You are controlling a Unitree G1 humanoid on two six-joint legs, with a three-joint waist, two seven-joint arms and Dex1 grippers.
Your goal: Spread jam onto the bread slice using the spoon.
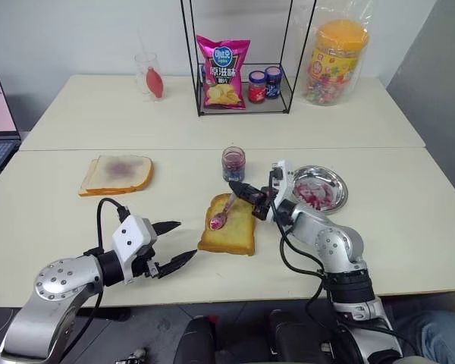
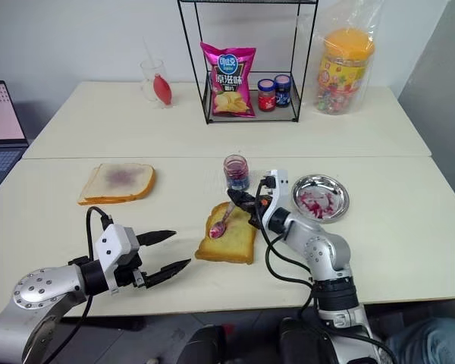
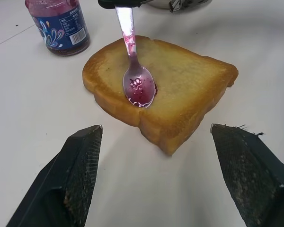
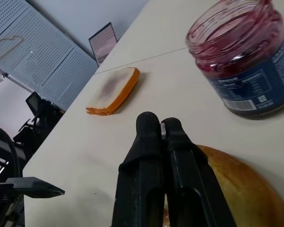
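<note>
The right gripper is pinched shut on the handle of the spoon, whose jam-smeared bowl rests on the bread slice near the crust edge that faces the left gripper. That gripper hangs just beside the slice with its black fingers spread wide and nothing between them. Taking the bread slice as the landmark: the open jam jar stands just beyond its far edge, the round steel dish streaked with red lies off to its right, and the paler, purple-stained slice sits well apart to its left. The step in hand looks to be the spreading itself — jam is on the spoon, but the golden top of the toast is almost wholly bare. To do it well, I would keep the bowl low and nearly flat against the crumb and draw it in slow, light sweeps from the near edge toward the jar side. Too much downward force could gouge the toast or push the whole slice across the table — the idle left gripper is well placed to brace the crust if it slides.
</note>
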